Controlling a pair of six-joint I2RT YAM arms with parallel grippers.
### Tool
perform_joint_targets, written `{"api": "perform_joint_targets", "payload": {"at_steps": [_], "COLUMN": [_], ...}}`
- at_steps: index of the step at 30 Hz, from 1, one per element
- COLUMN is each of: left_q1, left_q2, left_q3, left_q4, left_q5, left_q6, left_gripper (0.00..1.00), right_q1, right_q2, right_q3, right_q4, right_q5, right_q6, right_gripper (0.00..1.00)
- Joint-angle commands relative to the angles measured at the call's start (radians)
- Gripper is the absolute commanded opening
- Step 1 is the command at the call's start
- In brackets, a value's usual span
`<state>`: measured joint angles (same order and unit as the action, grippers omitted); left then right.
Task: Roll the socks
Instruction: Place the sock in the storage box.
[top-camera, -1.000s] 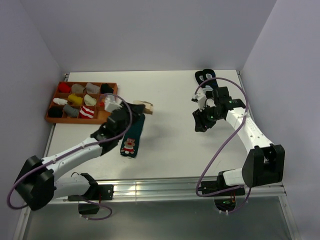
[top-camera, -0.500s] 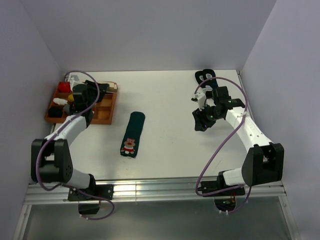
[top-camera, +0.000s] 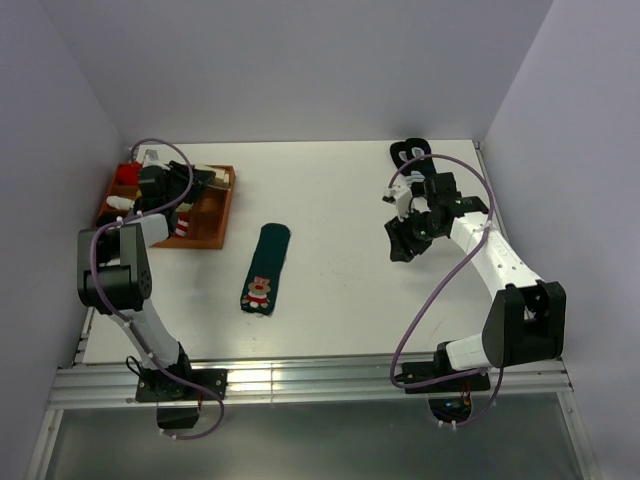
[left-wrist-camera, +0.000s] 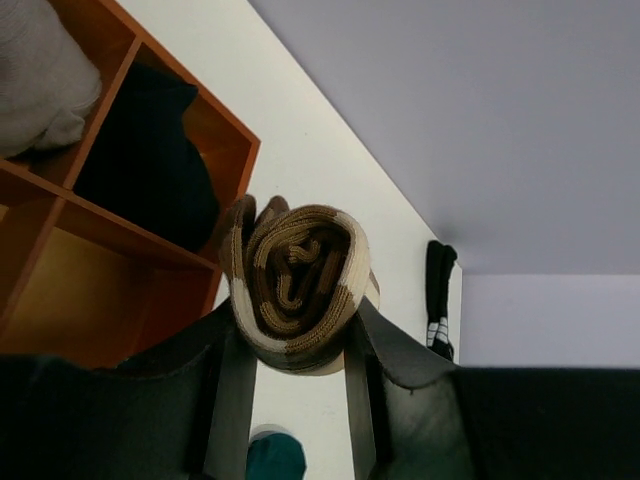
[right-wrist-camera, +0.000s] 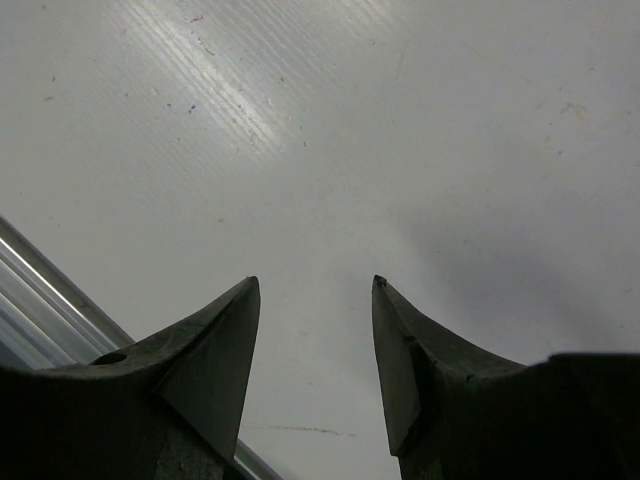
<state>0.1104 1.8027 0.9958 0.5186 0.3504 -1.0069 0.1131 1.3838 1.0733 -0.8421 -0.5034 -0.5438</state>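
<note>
Showing one sock ready for release, we mark the rolled brown knit sock with cream stripes (left-wrist-camera: 298, 285), pinched between the left fingers (left-wrist-camera: 232, 390) with its spiral end facing the wrist camera. The roll hangs over the far right part of the orange wooden compartment tray (top-camera: 225, 210). A bare compartment shows just beside it, but we cannot tell which cell lies directly underneath. We judge that the coming move turns on this relation: the roll should go down into a cell, not onto a divider. The flat dark green sock with a small bear figure (top-camera: 265, 268) lies on the white tabletop (top-camera: 340, 290) between the arms, its long axis running far to near, somewhat nearer the left arm. The right fingers (right-wrist-camera: 215, 340) stand spread, holding nothing, above the tabletop.
</note>
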Motion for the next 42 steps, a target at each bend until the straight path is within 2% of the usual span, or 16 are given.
{"api": "perform_joint_targets", "payload": {"at_steps": [1,6,13,17,23,42], "left_q1": [0.026,0.048,0.057,0.06,0.064,0.064], "left_q2": [0.027,0.079,0.171,0.195,0.205,0.261], "left_q3": [0.052,0.073,0.158,0.179,0.185,0.377], "left_q4": [0.06,0.023,-0.11,-0.21,-0.273,-0.782], "left_q5": [0.071,0.091,0.125,0.125,0.133,0.13], "left_q6": [0.045,0.07,0.123,0.145,0.145,0.378], "left_gripper": [0.0,0.0,0.0,0.0,0.0,0.0], "right_q1": [-0.009,-0.009,-0.009,-0.009,-0.009,-0.015], "right_q2": [0.0,0.014,0.014,0.012,0.003,-0.035], "right_q3": [0.011,0.01,-0.003,-0.009,-0.022,-0.065], "right_q4": [0.035,0.034,0.037,0.04,0.047,0.052], "right_q5": [0.008,0.002,0.006,0.009,0.014,0.025], "right_q6": [-0.015,-0.024,-0.03,-0.035,-0.041,-0.064], "right_gripper": [0.56,0.56,0.56,0.56,0.56,0.56]}}
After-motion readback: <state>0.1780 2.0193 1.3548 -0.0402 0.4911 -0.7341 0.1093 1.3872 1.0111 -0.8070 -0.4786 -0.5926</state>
